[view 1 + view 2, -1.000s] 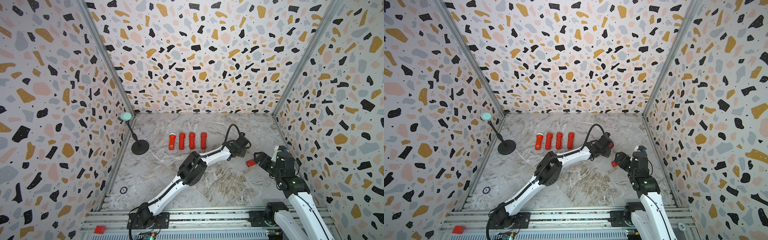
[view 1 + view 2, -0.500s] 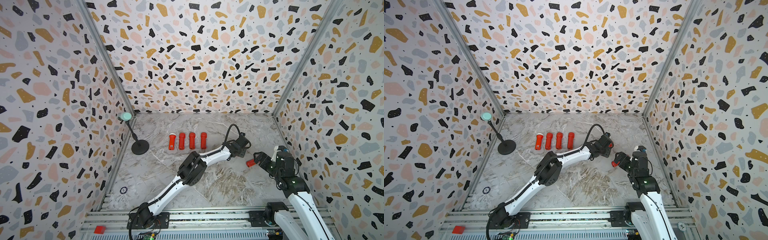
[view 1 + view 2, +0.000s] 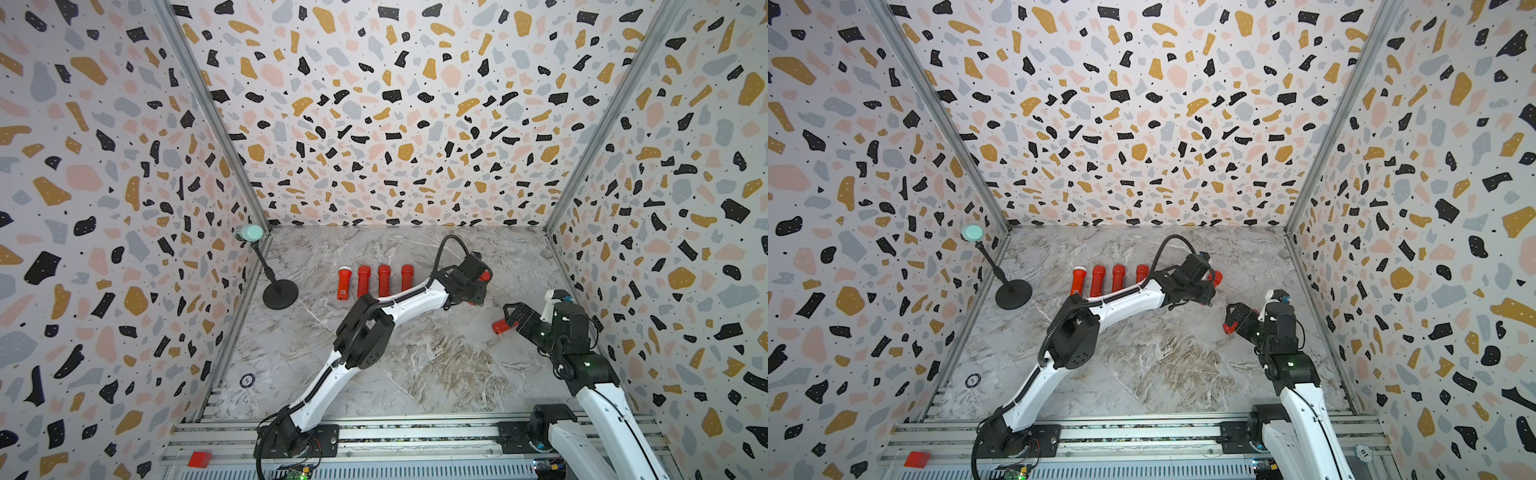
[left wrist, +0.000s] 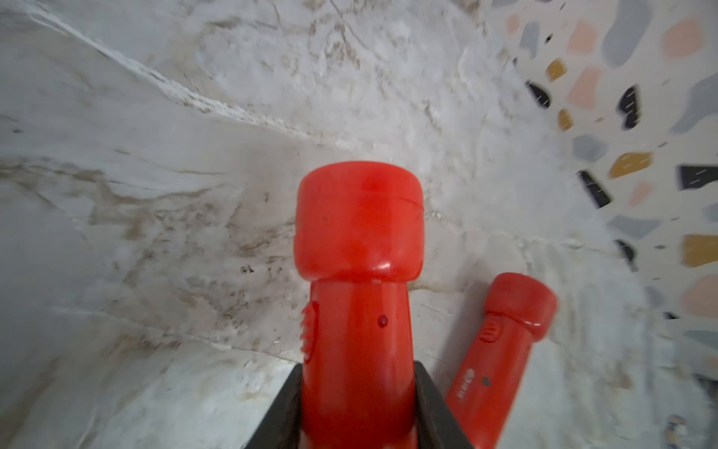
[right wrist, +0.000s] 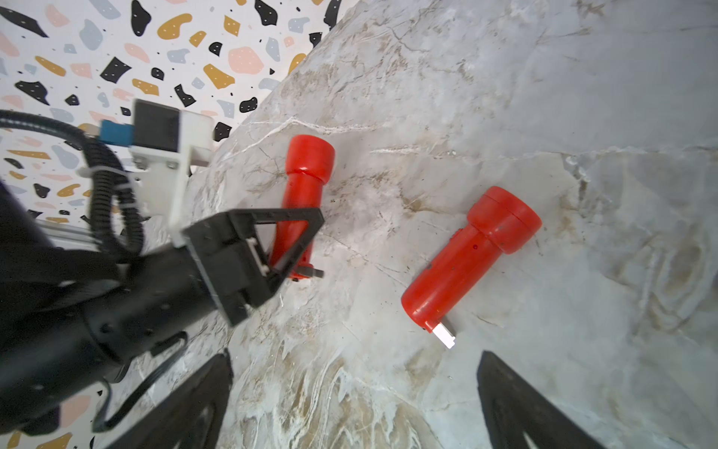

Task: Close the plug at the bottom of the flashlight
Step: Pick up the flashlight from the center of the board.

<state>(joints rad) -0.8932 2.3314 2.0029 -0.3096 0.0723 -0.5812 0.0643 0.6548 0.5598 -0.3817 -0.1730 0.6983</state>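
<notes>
Four flashlights [image 3: 384, 280] lie in a row on the table [image 3: 415, 365]. At their three o'clock, the left gripper [image 4: 359, 404] clamps a fifth flashlight [image 4: 357, 241] by its barrel (probably to steady it). At five o'clock a sixth flashlight [image 3: 500, 327] lies flat, its white plug [image 5: 445, 336] sticking out, with the right gripper [image 5: 355, 361] spread wide beside it.

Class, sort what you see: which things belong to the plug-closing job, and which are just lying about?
In the job: red plastic flashlight clamped in the left gripper; second red plastic flashlight, white plug sticking out, lying before the open right gripper.
Lying about: row of four red flashlights; black round-based stand with teal head; small red block on the rail.
</notes>
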